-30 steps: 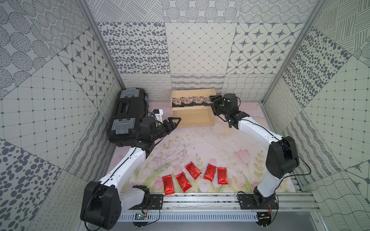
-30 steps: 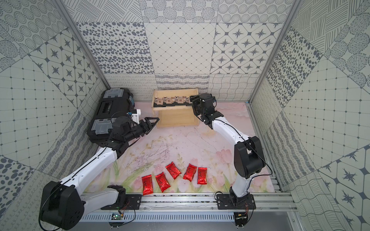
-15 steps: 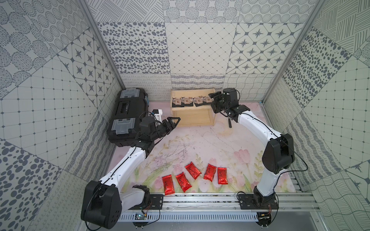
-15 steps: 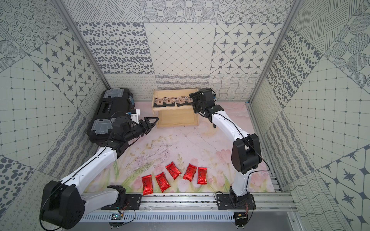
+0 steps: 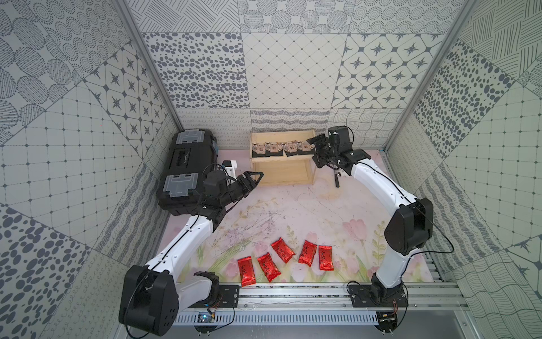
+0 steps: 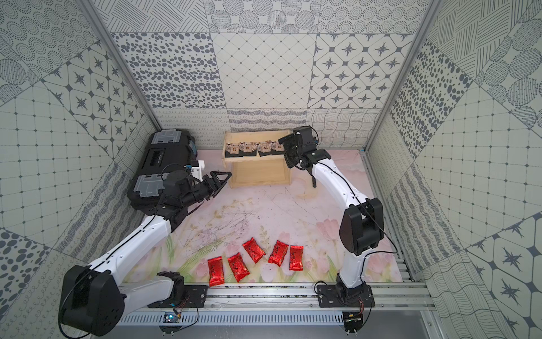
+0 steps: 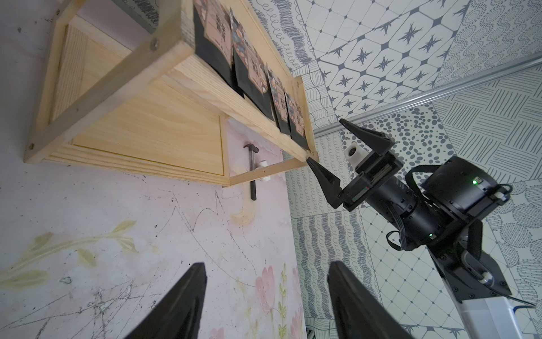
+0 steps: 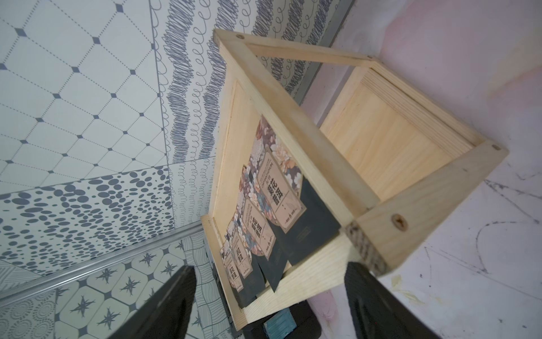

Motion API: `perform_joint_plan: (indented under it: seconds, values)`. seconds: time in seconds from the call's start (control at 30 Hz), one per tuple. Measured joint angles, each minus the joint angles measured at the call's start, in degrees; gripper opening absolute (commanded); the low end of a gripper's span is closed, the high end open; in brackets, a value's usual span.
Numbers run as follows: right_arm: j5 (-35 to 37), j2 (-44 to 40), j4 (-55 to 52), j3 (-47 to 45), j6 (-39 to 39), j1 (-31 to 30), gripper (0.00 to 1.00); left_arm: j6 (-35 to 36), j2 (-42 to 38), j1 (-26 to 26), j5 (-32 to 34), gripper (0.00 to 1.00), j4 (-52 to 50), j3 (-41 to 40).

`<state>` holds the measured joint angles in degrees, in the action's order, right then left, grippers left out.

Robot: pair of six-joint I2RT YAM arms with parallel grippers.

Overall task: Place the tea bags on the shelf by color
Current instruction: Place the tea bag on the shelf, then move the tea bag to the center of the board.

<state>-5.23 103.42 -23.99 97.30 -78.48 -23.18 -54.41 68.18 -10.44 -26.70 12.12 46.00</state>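
The pale wood shelf (image 5: pixel 283 173) (image 6: pixel 259 173) stands at the back of the mat. Several black tea bags (image 5: pixel 278 148) (image 6: pixel 252 148) lie in a row on its top tier, also seen in the wrist views (image 7: pixel 249 73) (image 8: pixel 281 187). Several red tea bags (image 5: pixel 283 254) (image 6: pixel 254 254) lie in a row near the front rail. My right gripper (image 5: pixel 315 146) (image 6: pixel 286 146) (image 8: pixel 269 265) is open and empty at the top tier's right end; one fingertip (image 7: pixel 311 163) meets the shelf corner. My left gripper (image 5: pixel 253 179) (image 6: pixel 221 177) (image 7: pixel 266 264) hovers open and empty by the shelf's lower left corner.
A black toolbox (image 5: pixel 187 170) (image 6: pixel 158 164) with grey latches lies at the back left, close behind my left wrist. A small dark hammer-like tool (image 5: pixel 336 180) (image 6: pixel 313 182) (image 7: pixel 252 176) lies on the mat right of the shelf. The metal rail (image 5: pixel 293 293) runs along the front.
My right gripper has lifted slightly at the shelf's right end and its jaws have spread wider. The left arm and the red tea bags have not moved.
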Motion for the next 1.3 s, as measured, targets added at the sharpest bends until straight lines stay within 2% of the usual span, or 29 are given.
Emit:
perform_joint_plan:
  seconds: [0.17, 0.3, 0.37, 0.53, 0.67, 0.9, 1.07, 1.3]
  values:
    - [3.28, -8.37, 6.43, -9.81, 15.58, -3.80, 0.82, 0.35, 0.02, 0.04, 0.31, 0.68, -2.73, 0.92]
    - [5.01, -18.51, 14.25, -21.97, 33.64, -12.13, 0.80, 0.98, -0.13, 0.04, 0.46, 0.67, -6.49, 0.70]
    - [6.88, -20.94, 16.44, -25.77, 41.75, -16.98, 0.79, 1.31, -0.70, 0.04, 0.94, 0.67, -8.33, -0.04]
    - [10.88, -21.05, 20.04, -35.71, 58.25, -29.16, 0.78, 2.14, -3.04, 0.04, 3.10, 0.68, -13.62, -3.58]
    - [12.48, -16.63, 18.47, -39.58, 66.82, -36.09, 0.79, 2.54, -4.85, 0.04, 4.92, 0.67, -17.35, -6.47]
    - [12.41, -14.23, 12.76, -43.74, 70.97, -40.59, 0.82, 3.04, -4.22, -0.79, 6.29, 0.67, -21.03, -10.32]
    - [12.15, -14.23, 10.95, -46.88, 69.85, -42.51, 0.87, 3.19, -1.57, -2.47, 6.19, 0.67, -21.33, -11.78]
    - [12.11, -14.05, 10.43, -49.75, 67.41, -44.00, 0.88, 3.58, 3.65, -4.20, 4.33, 0.65, -19.61, -12.76]
